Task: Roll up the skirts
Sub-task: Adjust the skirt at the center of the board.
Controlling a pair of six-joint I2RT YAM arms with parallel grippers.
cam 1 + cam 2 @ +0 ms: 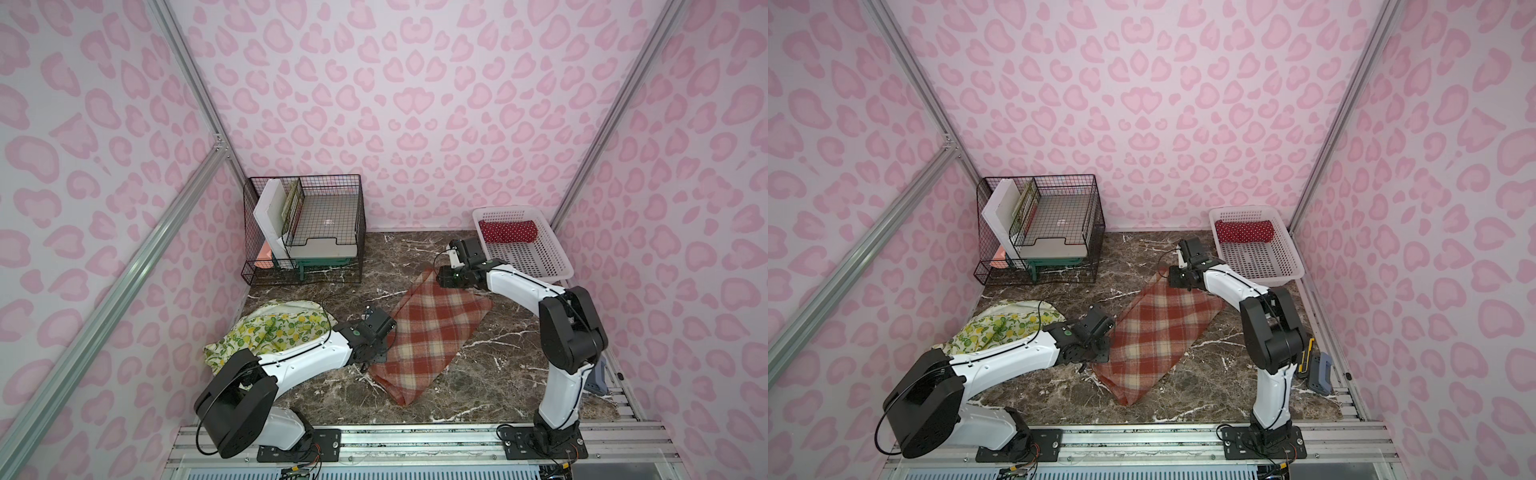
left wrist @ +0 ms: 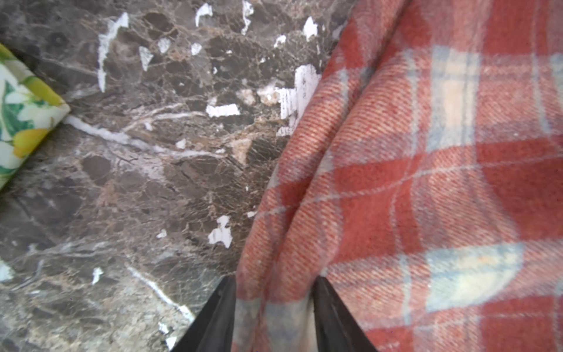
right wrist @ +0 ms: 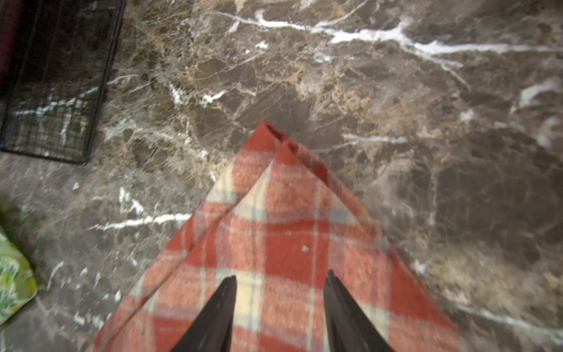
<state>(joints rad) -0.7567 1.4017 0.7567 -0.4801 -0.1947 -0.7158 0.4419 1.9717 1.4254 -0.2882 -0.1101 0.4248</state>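
nearest, the left arm's fingers stand partly apart astride a raised fold on the long edge of the rust-red and beige plaid cloth skirt; whether they pinch it i cannot tell. that skirt lies folded flat on the dark marble bench, its long axis running diagonally from near centre to far right, so a roll likely starts at a short end. beside the left arm lies the crumpled cream lemon-print skirt. farther, the right arm's fingers hover parted and empty over the plaid's far corner. farthest, the red polka-dot skirt sits rolled in the white perforated plastic basket. no writing is legible.
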